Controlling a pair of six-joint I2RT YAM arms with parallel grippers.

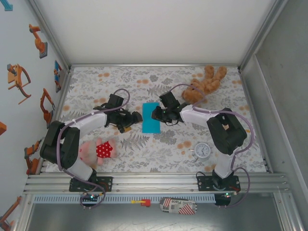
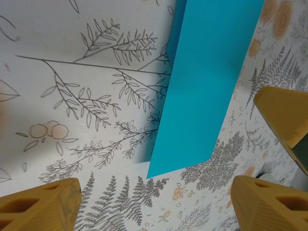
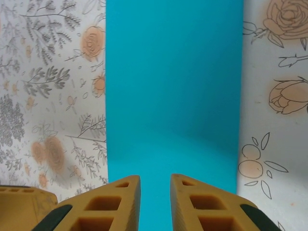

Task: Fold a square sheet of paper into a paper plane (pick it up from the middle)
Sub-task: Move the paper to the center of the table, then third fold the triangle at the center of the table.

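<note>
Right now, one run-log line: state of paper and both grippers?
paper: blue rectangle between grippers | left gripper: wide open, short of paper | right gripper: narrowly open, over paper

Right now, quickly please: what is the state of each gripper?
Left gripper: jaws wide open, holding nothing.
Right gripper: jaws nearly closed over the sheet of paper; whether they grip it cannot be told.

blue paper (image 1: 150, 118) flat mid-table; left pincer (image 1: 134, 118) just beside it, right pincer (image 1: 156, 114) over the paper
</note>
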